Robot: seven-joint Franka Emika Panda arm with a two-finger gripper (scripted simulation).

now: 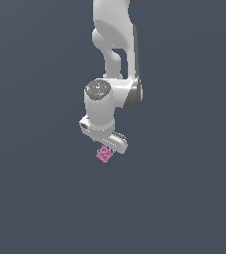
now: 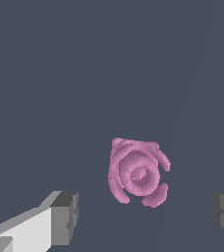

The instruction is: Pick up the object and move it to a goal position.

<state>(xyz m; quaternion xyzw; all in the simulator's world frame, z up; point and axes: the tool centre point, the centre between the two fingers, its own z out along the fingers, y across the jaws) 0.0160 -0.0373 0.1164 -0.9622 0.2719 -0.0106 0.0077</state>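
Note:
The object is a tiny pink, knobbly, flower-like lump, seen just below the white hand of the arm in the exterior view. In the wrist view the object lies on the flat grey ground, a little beyond the line between the two grey fingertips. My gripper is open, its jaws spread far wider than the object, with nothing between them. In the exterior view the gripper points downward directly over the object, and its fingers are mostly hidden behind the hand.
A plain dark grey surface fills both views. The white arm rises from the hand toward the upper edge of the exterior view.

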